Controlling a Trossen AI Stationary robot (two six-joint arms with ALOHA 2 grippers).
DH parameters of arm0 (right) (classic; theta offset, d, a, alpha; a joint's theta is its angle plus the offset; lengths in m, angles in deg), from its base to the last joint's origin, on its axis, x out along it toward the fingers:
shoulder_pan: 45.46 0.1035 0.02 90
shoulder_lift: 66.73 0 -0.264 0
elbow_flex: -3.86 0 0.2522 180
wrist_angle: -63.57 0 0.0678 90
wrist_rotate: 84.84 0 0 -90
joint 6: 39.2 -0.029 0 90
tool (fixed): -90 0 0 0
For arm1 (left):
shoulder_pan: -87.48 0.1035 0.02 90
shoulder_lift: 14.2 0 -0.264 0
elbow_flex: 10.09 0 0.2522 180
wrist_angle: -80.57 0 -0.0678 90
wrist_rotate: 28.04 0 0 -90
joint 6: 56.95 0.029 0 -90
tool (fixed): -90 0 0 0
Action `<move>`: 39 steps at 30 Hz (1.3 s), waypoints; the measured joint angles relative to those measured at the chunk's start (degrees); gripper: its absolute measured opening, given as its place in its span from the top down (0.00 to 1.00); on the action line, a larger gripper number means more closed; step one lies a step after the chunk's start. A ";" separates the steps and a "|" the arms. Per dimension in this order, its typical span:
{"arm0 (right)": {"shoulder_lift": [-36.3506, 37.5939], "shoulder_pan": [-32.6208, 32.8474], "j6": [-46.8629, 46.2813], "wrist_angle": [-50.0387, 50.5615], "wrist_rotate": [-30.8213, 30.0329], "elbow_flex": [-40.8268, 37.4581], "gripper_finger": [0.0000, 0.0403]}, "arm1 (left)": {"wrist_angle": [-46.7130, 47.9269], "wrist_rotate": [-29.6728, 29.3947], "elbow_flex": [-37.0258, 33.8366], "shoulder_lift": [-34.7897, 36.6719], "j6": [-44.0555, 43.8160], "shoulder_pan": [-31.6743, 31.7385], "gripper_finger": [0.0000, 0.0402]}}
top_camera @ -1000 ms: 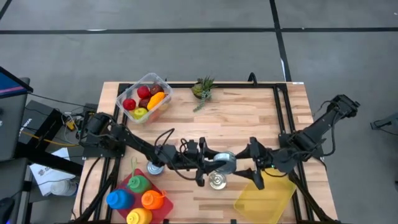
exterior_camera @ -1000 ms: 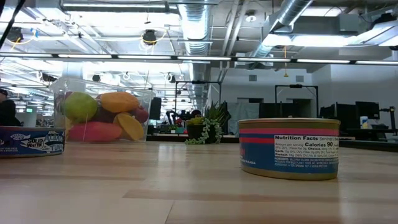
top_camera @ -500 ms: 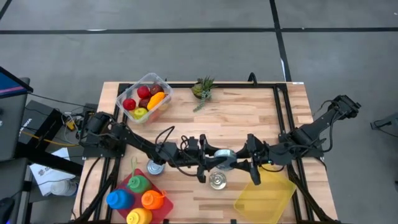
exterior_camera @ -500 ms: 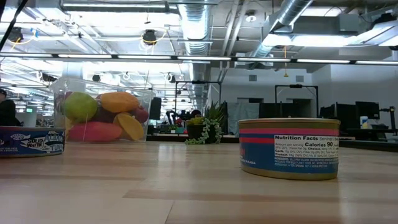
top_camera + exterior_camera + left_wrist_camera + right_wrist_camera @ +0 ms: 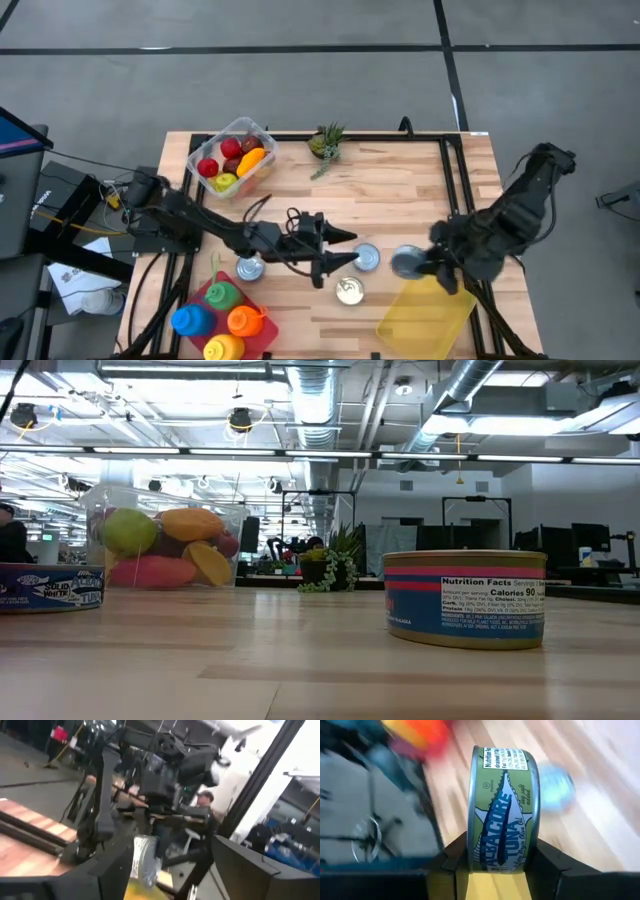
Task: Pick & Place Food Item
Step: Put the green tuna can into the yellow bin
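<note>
High view: the right pincer (image 5: 412, 264) grasps a tuna can (image 5: 406, 262) just beside the far left corner of the yellow tray (image 5: 428, 315); the left pincer (image 5: 345, 248) stands released over mid-bench (image 5: 400, 180), a second can (image 5: 366, 257) just beside it. Low view: two more cans rest on the bench; no arm shows. Left wrist view: fingers spread, nothing between them. Right wrist view: the can sits clamped on edge between the pads (image 5: 547, 862). Judgement: carry step in hand; the next move calls for positioning over the tray before release.

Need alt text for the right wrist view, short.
The right gripper clamps a green-labelled albacore tuna can on edge between its two dark fingers. Behind it lies a blurred wooden table.
</note>
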 joint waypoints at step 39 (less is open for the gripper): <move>-11.56 4.83 -0.33 -52.74 36.49 -34.58 0.66 | 18.72 -0.07 0.02 20.20 6.67 0.04 0.44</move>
